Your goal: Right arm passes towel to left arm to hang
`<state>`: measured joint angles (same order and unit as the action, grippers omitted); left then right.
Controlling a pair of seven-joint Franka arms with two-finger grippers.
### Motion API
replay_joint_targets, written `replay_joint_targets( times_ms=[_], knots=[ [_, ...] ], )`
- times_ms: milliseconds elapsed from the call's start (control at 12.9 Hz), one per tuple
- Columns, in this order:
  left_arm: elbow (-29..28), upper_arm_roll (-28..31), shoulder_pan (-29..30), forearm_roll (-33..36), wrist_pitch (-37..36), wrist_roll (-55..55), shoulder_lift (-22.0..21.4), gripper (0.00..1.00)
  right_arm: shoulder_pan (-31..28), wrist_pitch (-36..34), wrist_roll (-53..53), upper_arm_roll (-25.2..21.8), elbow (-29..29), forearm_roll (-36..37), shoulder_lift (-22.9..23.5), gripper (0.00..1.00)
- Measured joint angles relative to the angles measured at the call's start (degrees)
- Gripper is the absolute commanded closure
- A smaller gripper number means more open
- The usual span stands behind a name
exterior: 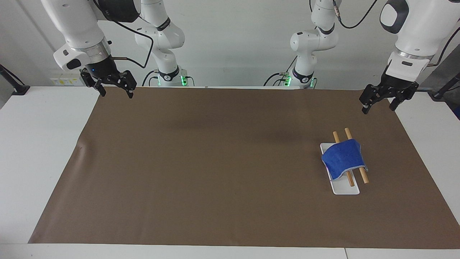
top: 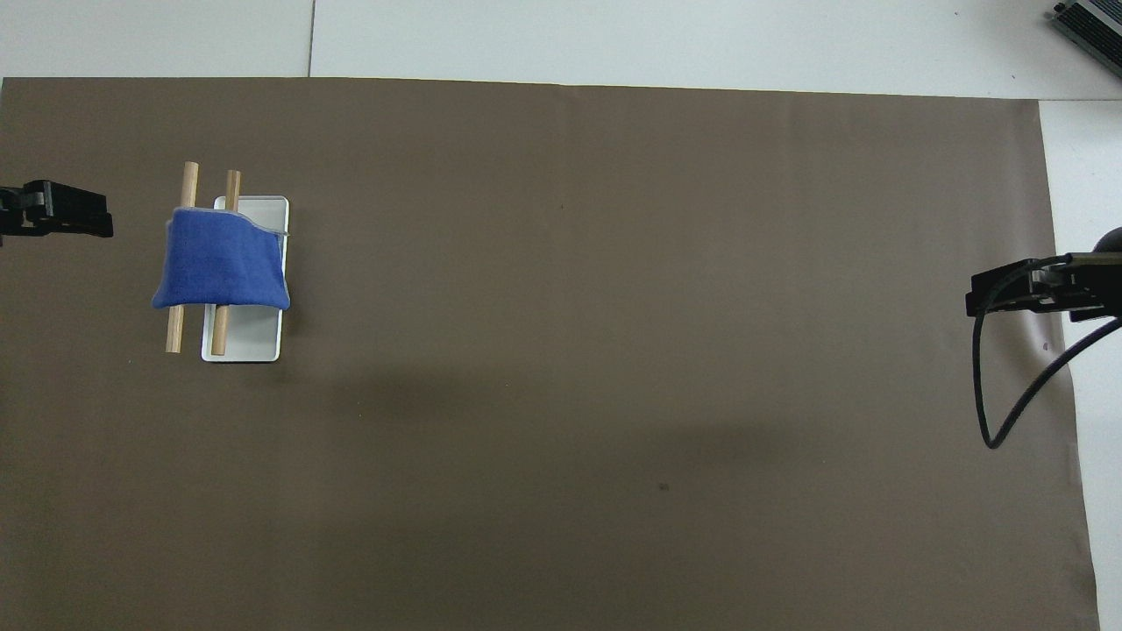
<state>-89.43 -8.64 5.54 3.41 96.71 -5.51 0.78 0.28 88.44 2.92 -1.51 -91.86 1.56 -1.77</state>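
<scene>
Blue towel (exterior: 344, 158) draped over two wooden rods (exterior: 359, 169), one over a white tray (exterior: 345, 189), toward my left arm's end of the bench (exterior: 36, 144).

My left end effector (exterior: 378, 101) hangs released above the brown mat (exterior: 215, 162); my right end effector (exterior: 114, 86) waits, released. The hanging looks done; I should retreat without snagging cloth.

Towel (exterior: 343, 157): soft woven cloth, matt. Two rods (exterior: 360, 169): bare pale wood, smooth. Tray (exterior: 345, 189): smooth white plastic, slight sheen. Mat (exterior: 215, 162): matt brown sheet, faint creases. Worktop (exterior: 39, 136): smooth white. Arm casings (exterior: 77, 25): glossy white plastic; wrist ring (exterior: 93, 50): bright metal.
</scene>
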Motion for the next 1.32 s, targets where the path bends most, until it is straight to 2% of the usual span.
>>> replay_joint_targets(
  times_ms=[543, 1318],
  knots=[
    [-1.00, -0.69, 0.00, -1.05, -2.99, 2.33, -0.65, 0.00, 0.00, 0.00, 0.00, 0.00, 0.00, 0.00, 0.00, 0.00],
    [-1.03, -0.89, 0.01, -2.68, -3.18, 2.43, -0.78, 0.00, -0.01, 0.00, 0.00, 0.00, 0.00, 0.00, 0.00, 0.00]
  ],
)
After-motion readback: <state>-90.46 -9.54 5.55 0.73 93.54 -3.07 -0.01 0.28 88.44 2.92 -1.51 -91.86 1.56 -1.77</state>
